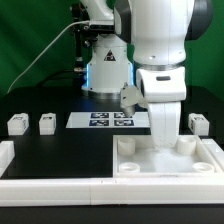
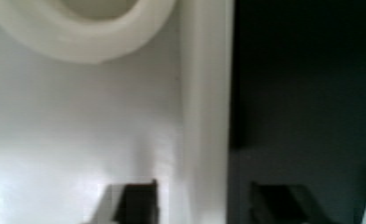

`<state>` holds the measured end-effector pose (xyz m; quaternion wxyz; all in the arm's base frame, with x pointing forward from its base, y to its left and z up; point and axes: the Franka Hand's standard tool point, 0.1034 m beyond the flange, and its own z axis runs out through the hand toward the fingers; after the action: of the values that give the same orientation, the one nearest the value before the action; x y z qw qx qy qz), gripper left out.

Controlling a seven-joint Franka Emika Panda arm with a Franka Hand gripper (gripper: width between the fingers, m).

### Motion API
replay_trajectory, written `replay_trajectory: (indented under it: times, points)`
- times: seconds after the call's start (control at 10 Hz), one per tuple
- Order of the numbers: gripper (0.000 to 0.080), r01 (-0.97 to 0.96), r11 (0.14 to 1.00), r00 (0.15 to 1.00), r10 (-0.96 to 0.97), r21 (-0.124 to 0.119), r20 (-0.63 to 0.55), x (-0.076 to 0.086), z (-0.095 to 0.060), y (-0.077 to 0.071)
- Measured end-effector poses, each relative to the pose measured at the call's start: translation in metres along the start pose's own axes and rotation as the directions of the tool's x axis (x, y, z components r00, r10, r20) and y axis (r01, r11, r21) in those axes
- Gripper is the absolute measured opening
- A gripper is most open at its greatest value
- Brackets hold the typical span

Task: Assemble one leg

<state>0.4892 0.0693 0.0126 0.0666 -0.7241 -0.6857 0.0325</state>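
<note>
The large white tabletop piece (image 1: 165, 160) lies at the front on the exterior view's right, with round corner sockets. My gripper (image 1: 163, 138) reaches straight down onto its back edge. In the wrist view my gripper (image 2: 206, 205) straddles the tabletop's raised edge wall (image 2: 194, 110), one dark finger (image 2: 135, 202) on each side, and a small gap shows beside the other finger (image 2: 281, 202). The jaws look open. One socket (image 2: 100, 25) shows nearby. Three small white legs show on the black table: two on the exterior view's left (image 1: 16, 124) (image 1: 46, 123) and one on its right (image 1: 198, 124).
The marker board (image 1: 110, 120) lies mid-table behind the tabletop. Long white border rails run along the front (image 1: 60, 186) and the left (image 1: 8, 152). The arm's base (image 1: 105, 70) stands at the back, before a green backdrop.
</note>
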Motion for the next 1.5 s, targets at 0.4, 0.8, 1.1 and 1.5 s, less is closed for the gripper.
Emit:
replay_trajectory:
  times: [0.4,0.8,1.1,1.5]
  points:
    - [0.0644,-0.003,1.000,1.000,0.003,-0.007,0.001,0.000,-0.004,0.001]
    - [0.0649,-0.089,0.995,0.996,0.089,-0.035,0.008,-0.003,-0.024,-0.011]
    - [0.0649,-0.173,0.983,0.985,0.174,-0.068,0.013,-0.006,-0.049,-0.024]
    - [0.0649,-0.257,0.964,0.966,0.258,-0.071,0.007,-0.008,-0.051,-0.026]
